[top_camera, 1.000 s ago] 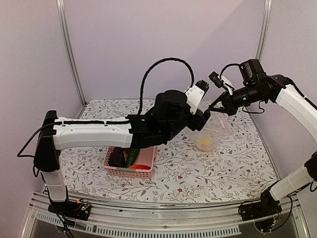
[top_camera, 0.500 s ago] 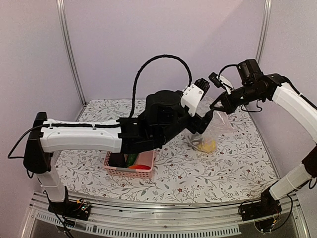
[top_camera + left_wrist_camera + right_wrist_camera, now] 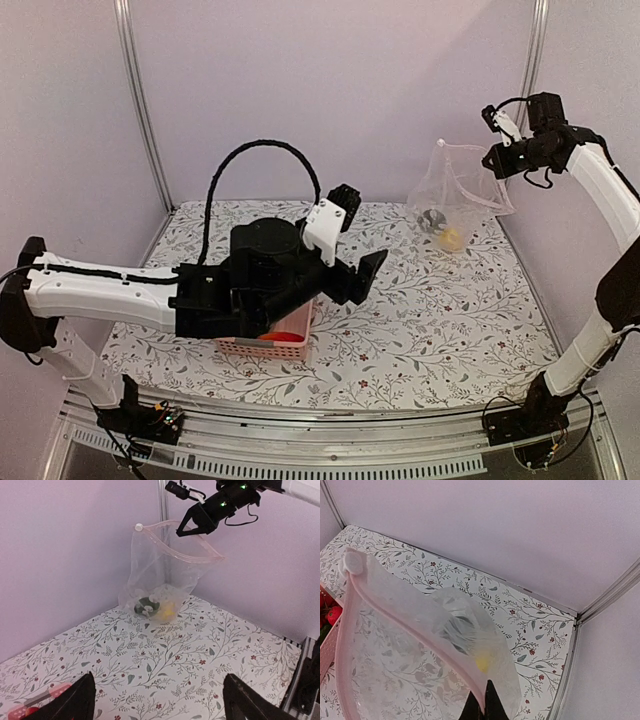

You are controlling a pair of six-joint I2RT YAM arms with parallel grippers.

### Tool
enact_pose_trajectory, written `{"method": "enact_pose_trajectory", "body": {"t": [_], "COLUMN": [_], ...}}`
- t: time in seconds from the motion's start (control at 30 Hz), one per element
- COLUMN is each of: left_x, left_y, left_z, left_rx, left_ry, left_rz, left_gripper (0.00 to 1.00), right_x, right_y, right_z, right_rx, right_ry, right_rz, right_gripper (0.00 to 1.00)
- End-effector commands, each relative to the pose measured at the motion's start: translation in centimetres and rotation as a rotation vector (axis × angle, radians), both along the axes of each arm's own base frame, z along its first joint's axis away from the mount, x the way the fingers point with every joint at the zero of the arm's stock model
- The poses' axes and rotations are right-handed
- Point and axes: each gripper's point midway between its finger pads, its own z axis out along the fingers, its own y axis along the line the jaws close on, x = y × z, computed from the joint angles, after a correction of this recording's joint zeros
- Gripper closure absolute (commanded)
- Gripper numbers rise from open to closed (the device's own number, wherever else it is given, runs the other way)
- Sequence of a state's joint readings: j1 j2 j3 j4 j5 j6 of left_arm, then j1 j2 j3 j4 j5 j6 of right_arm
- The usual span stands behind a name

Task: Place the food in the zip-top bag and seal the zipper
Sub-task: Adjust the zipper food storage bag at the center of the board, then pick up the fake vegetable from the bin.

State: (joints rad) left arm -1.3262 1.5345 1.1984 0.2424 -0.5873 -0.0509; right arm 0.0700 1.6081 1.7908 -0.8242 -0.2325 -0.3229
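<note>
Your right gripper (image 3: 192,526) is pinched on the rim of the bag (image 3: 155,575), hanging it in the far right corner with the lemon (image 3: 167,611) and 1 dark piece (image 3: 146,605) inside. Left gripper (image 3: 159,707) is spread wide and empty, and its arm hides most of the basket (image 3: 262,348).

Zip-top bag (image 3: 452,190) hoisted off table (image 3: 450,320) — left fingers (image 3: 372,268) pulled back.

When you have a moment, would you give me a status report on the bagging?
Left gripper open, empty. Right gripper shut on zip-top bag, zipper unsealed. Lemon inside; red food in pink basket. Nothing in the way.
</note>
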Motion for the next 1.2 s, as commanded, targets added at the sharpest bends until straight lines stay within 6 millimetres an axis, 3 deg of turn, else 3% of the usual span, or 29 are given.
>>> {"method": "enact_pose_trajectory", "body": {"t": [0.0, 0.2, 0.37, 0.67, 0.87, 1.17], "left_x": [1.1, 1.8, 2.1, 3.1, 3.6, 3.9], "left_y": [3.9, 7.9, 10.7, 15.0, 16.2, 17.0], "left_z": [-4.0, -7.6, -8.4, -10.0, -11.9, -16.5], "left_rx": [0.052, 0.13, 0.164, 0.213, 0.241, 0.342], "left_ry": [0.111, 0.213, 0.254, 0.313, 0.396, 0.554], "left_rz": [0.133, 0.246, 0.318, 0.432, 0.442, 0.429], "left_gripper": [0.12, 0.12, 0.13, 0.12, 0.12, 0.16], "right_x": [-0.8, -4.7, -6.4, -10.2, -11.3, -11.9], "right_y": [2.3, 8.3, 9.9, 11.4, 11.5, 12.1], "right_z": [-0.6, -9.2, -12.2, -11.5, -11.1, -12.7], "right_rx": [0.003, 0.022, 0.074, 0.14, 0.163, 0.188], "right_ry": [-0.032, 0.091, 0.175, 0.188, 0.165, 0.215], "right_rz": [0.073, 0.306, 0.383, 0.531, 0.554, 0.599], "right_gripper": [1.0, 1.0, 1.0, 1.0, 0.99, 1.0]}}
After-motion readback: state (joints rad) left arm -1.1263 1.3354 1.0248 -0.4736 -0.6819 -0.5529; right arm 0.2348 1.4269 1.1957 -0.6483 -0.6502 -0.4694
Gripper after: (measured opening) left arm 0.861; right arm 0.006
